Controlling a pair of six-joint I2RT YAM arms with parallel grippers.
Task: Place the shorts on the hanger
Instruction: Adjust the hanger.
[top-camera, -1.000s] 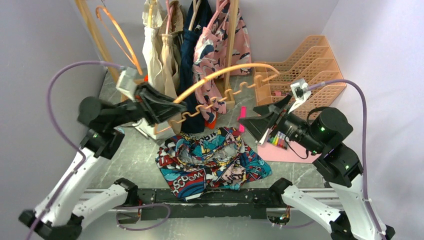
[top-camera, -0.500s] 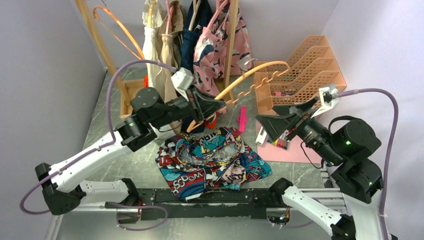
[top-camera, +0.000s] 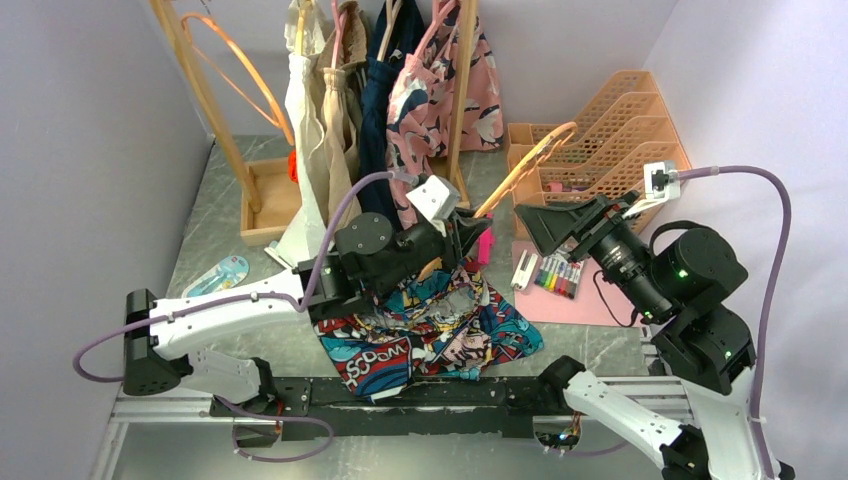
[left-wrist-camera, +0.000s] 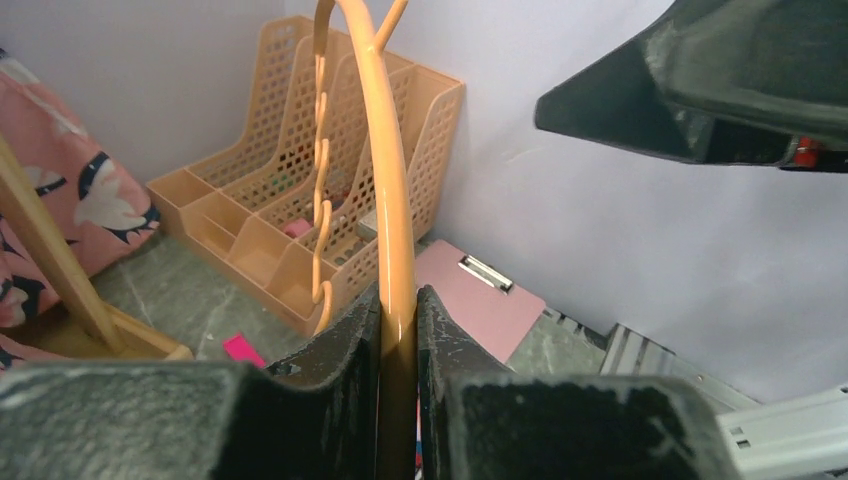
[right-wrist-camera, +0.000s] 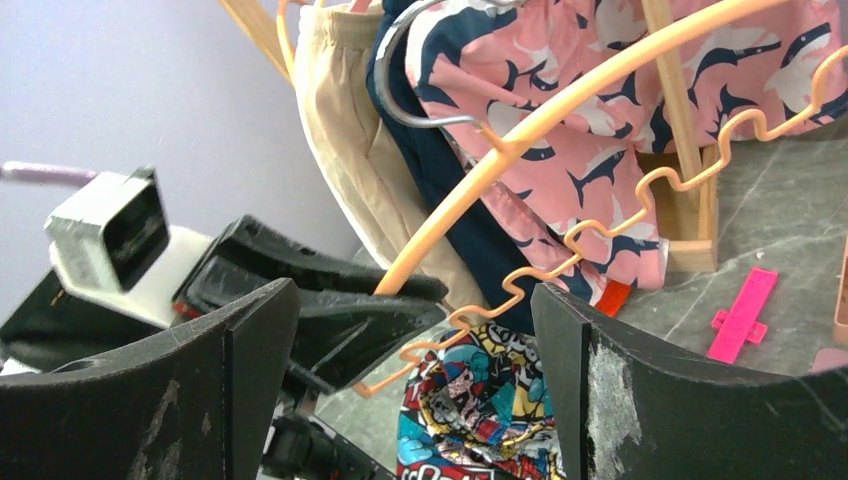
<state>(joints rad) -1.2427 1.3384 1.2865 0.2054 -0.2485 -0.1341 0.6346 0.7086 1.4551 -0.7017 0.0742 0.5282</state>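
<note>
My left gripper (left-wrist-camera: 398, 300) is pinched tight on the hanger (left-wrist-camera: 385, 150), its two black fingers nipping the smooth orange-tan arm low down, near one end. My right gripper (top-camera: 565, 218) is spread wide and holds nothing. It hangs in the air to the right, its mouth turned toward the hanger and touching nothing I can see.

The hanger slants up through the air from above the far edge of the shorts (top-camera: 430, 325) toward the orange file rack (top-camera: 610, 120) at the far right. The shorts lie bunched on the table at the near edge, between the two arm bases.

My worry is the grip. It is a narrow pinch far out on a long, slim arm, so I judge the hanger could swivel or slip if it is nudged. In the right wrist view, the silver hook (right-wrist-camera: 400, 90) sits close in front of the pink floral garment (right-wrist-camera: 560, 170) and could snag it. The free end could clip the rack. The bunched shorts may drag along instead of threading on.
</note>
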